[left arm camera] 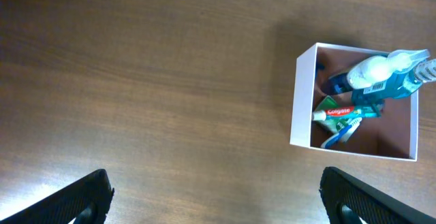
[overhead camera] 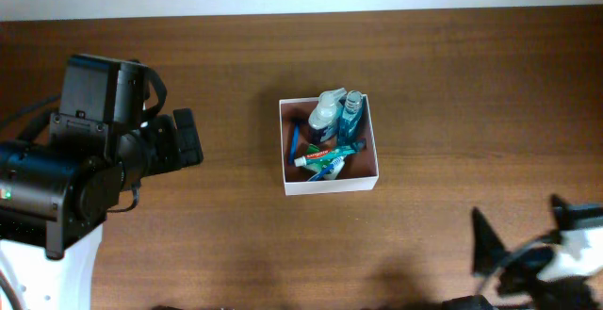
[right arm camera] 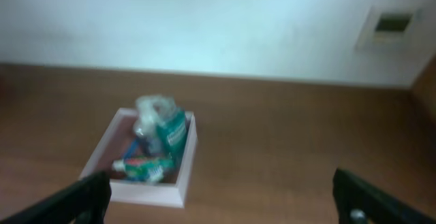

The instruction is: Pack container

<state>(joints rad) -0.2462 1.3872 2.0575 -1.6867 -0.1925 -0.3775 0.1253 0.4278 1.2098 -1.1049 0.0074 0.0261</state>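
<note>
Left gripper (left arm camera: 216,195) gapes wide, empty; right gripper (right arm camera: 219,200) likewise spread, holding nothing; both well apart from the square, shallow white-walled cardboard container (overhead camera: 330,186) of bottled and tubed toiletries (overhead camera: 332,131); probably light, thin-walled, crushable; pinch one wall's rim.

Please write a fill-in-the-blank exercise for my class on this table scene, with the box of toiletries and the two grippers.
1. The container has ___ outer walls.
2. The toothpaste tube lies ___ the container.
3. The left gripper and the right gripper are both ___ and hold nothing.

Missing words: white; inside; open.
</note>
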